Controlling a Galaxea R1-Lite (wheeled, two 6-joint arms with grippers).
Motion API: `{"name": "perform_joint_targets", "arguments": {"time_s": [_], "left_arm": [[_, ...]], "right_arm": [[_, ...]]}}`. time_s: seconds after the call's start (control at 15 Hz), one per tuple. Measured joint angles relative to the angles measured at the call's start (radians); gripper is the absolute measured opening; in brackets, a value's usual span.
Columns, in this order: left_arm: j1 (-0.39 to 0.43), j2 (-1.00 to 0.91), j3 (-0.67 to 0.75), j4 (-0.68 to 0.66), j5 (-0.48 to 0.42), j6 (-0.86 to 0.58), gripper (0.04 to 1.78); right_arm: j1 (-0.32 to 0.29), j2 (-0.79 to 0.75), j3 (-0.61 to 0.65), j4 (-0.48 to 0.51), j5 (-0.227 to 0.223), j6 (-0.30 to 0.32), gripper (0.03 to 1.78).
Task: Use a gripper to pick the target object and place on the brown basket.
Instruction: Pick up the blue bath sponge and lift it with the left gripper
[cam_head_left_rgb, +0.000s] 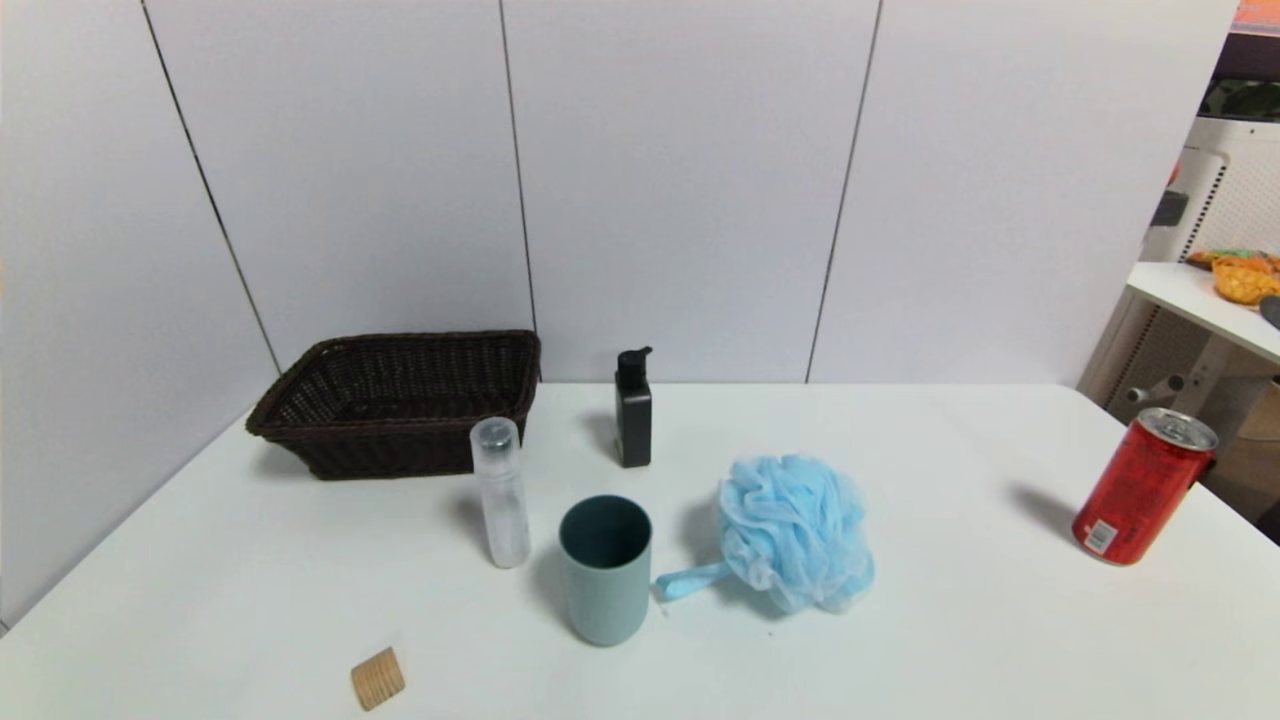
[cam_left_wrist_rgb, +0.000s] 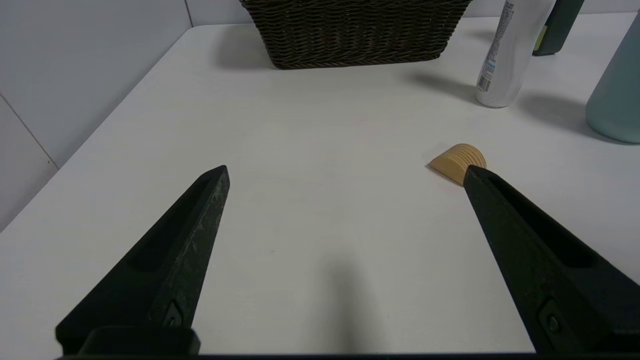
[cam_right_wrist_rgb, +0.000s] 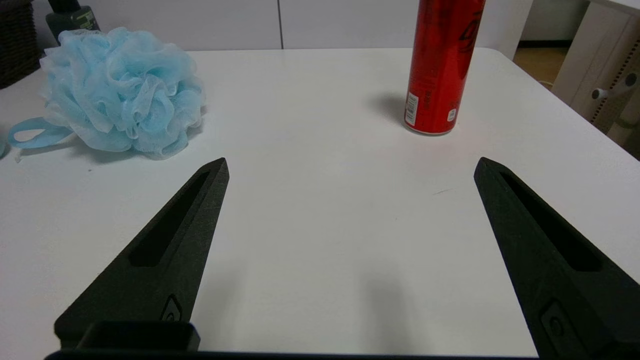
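The light blue mesh bath pouf (cam_head_left_rgb: 795, 530) lies on the white table just right of centre, its blue ribbon loop (cam_head_left_rgb: 690, 581) pointing toward the cup. It also shows in the right wrist view (cam_right_wrist_rgb: 120, 92). The dark brown wicker basket (cam_head_left_rgb: 400, 405) stands at the back left and looks empty; its wall shows in the left wrist view (cam_left_wrist_rgb: 355, 30). Neither gripper shows in the head view. My right gripper (cam_right_wrist_rgb: 350, 165) is open and empty above bare table, near side of the pouf. My left gripper (cam_left_wrist_rgb: 346, 169) is open and empty over the table's near left part.
A grey-blue cup (cam_head_left_rgb: 605, 570) stands left of the pouf. A clear bottle (cam_head_left_rgb: 500, 492) and a black pump bottle (cam_head_left_rgb: 633, 408) stand behind it. A red can (cam_head_left_rgb: 1143, 487) stands at the right edge. A small tan ridged block (cam_head_left_rgb: 377, 678) lies at the near left.
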Motion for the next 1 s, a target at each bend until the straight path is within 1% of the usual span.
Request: {"name": "perform_joint_targets", "arguments": {"time_s": [0.73,1.0], "left_arm": [[0.000,0.009,0.000,0.003,0.001,0.000,1.69],[-0.001,0.096,-0.017,0.004,0.001,0.011,1.69]], "right_arm": [[0.000,0.000,0.000,0.000,0.000,0.000,1.70],[0.000,0.000,0.000,0.000,-0.001,0.000,1.70]]}}
